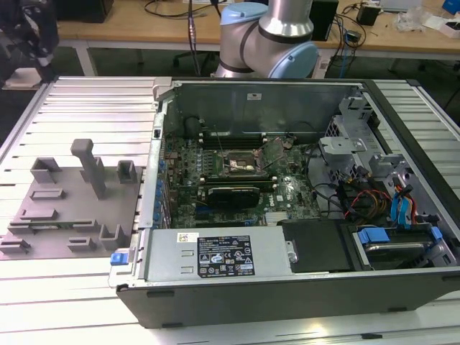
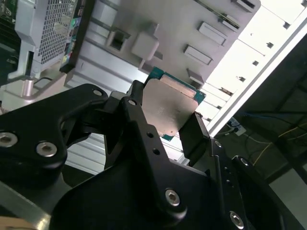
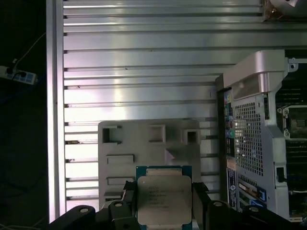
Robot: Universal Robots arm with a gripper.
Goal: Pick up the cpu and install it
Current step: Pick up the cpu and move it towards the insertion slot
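You have the matte black gripper (image 3: 164,192) clamped on the flat square cpu (image 3: 164,203), with its dull silvery lid and green rim pinched between both fingers (image 2: 139,124). Beyond them lies a grey moulded tray (image 3: 144,140) on a ribbed aluminium table (image 3: 144,62).

Wooden workbench (image 1: 108,32) stands behind ribbed aluminium table (image 1: 93,100)

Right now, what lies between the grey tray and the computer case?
Between the grey tray and the computer case runs a narrow bare strip of slatted table, seen in the first wrist view. The gripper grips the cpu.
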